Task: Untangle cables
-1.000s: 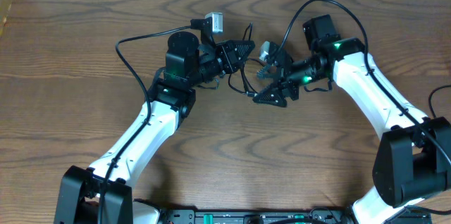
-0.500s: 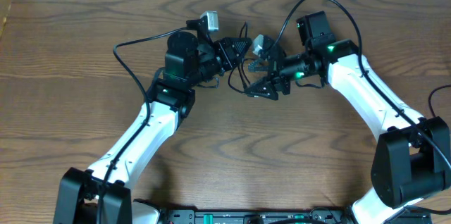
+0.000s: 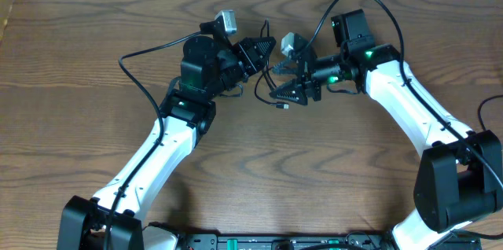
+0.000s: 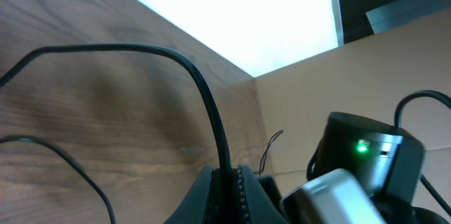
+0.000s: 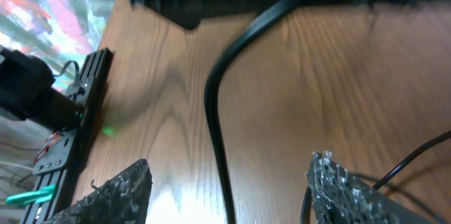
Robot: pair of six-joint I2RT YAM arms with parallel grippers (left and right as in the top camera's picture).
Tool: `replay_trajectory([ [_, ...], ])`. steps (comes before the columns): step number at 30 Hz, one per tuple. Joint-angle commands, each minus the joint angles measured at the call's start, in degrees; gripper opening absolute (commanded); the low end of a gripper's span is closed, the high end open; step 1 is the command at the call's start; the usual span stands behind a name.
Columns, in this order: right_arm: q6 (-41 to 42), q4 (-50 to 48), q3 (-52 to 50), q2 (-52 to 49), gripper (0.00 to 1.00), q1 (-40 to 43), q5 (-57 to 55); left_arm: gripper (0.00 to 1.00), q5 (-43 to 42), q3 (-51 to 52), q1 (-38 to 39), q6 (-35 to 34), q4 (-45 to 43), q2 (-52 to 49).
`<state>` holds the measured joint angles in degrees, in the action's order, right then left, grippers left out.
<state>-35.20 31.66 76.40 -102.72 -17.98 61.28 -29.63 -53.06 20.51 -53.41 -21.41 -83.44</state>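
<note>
Over the far middle of the wooden table, both arms have shifted toward the back edge in the past second. The right gripper has slid in closer to the left gripper. The cables hang between them in a loose black loop, with a small plug trailing under the right gripper. The tangle does not look parted yet, and the pull seems to be only starting.

From the left wrist, the left gripper is clenched on one black cable, which arcs up and away over the wood.

From the right wrist, the toothed fingers stand well apart. A blurred black strand runs down between them and touches neither, so the right gripper grasps nothing, though it seems poised to close.
</note>
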Motion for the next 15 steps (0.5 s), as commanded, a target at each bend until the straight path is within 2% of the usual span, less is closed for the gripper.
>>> replay_trajectory([
  [1,4.00,-2.67,-0.35,-0.04,0.67,-0.35,2.99,0.08,0.76,-0.31,-0.20,-0.72,0.13,1.01],
  [5,7.50,-6.23,-0.35,-0.04,0.66,-0.37,3.08,0.08,0.76,-0.31,-0.20,-0.72,0.11,1.05],
  [15,8.63,-8.79,-0.35,-0.04,0.62,-0.68,3.85,0.08,0.74,-0.31,-0.17,-2.25,0.07,1.16],
])
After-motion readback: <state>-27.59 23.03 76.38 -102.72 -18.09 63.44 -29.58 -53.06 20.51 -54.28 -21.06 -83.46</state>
